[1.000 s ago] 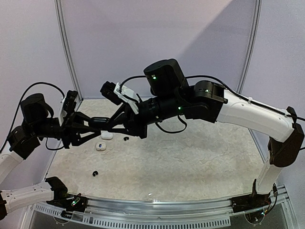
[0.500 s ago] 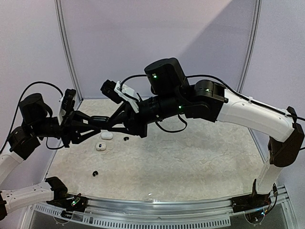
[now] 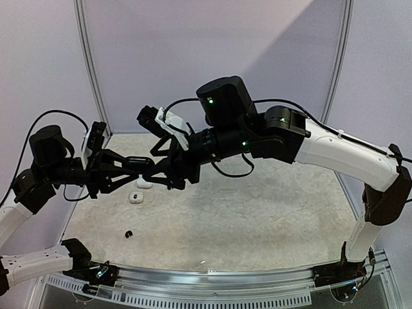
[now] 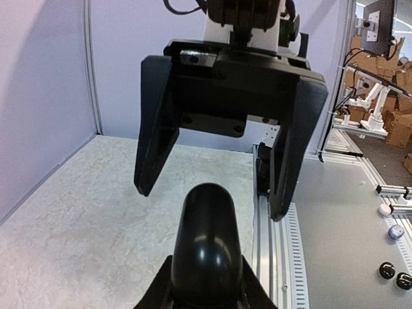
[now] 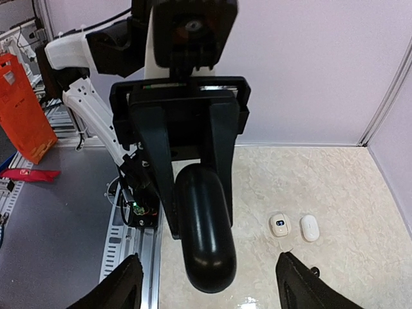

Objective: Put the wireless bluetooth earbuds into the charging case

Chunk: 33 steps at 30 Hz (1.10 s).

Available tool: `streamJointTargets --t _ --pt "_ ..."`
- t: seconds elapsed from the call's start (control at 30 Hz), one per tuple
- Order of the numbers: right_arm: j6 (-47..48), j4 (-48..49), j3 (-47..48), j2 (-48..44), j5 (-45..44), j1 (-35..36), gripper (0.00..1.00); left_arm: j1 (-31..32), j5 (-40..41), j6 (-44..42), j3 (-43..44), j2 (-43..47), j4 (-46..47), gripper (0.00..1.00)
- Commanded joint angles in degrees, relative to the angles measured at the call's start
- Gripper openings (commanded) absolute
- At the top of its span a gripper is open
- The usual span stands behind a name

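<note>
A glossy black pebble-shaped charging case (image 3: 136, 162) is held in the air over the table's left side, lid closed. My left gripper (image 4: 207, 291) is shut on its near end (image 4: 209, 244). My right gripper (image 3: 150, 171) faces it from the other side, open. Its fingers (image 4: 158, 138) stand wide on either side of the case's free end (image 5: 203, 235) without touching it. A black earbud (image 3: 128, 234) lies on the table near the front left. Another black earbud (image 5: 314, 272) lies below the cases in the right wrist view.
Two small white cases (image 3: 136, 197) (image 3: 145, 183) lie on the mat under the grippers; in the right wrist view the first (image 5: 280, 225) shows a little screen and the second (image 5: 309, 228) is plain. The metal rail (image 4: 273, 257) edges the table.
My right gripper's jaws have spread open off the black case. My left gripper stays closed on it. Both arms have hardly moved.
</note>
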<state>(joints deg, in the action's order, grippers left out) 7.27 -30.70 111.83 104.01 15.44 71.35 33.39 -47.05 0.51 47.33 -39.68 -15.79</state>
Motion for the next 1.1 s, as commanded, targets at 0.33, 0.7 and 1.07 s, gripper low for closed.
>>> streamJointTargets --t 0.33,0.7,1.07 --pt "3.06 -3.4 5.84 1.08 -2.33 0.16 0.99 -1.64 1.58 -4.81 0.03 1.8 -0.57 0.0" --pt "3.42 -4.66 6.38 2.4 -5.54 0.45 0.99 -1.84 1.1 -7.31 -1.19 3.4 -1.16 0.0" --pt "4.33 -3.53 7.05 3.66 -5.94 1.39 0.99 -1.58 0.16 -13.8 -0.96 3.82 -5.22 0.0"
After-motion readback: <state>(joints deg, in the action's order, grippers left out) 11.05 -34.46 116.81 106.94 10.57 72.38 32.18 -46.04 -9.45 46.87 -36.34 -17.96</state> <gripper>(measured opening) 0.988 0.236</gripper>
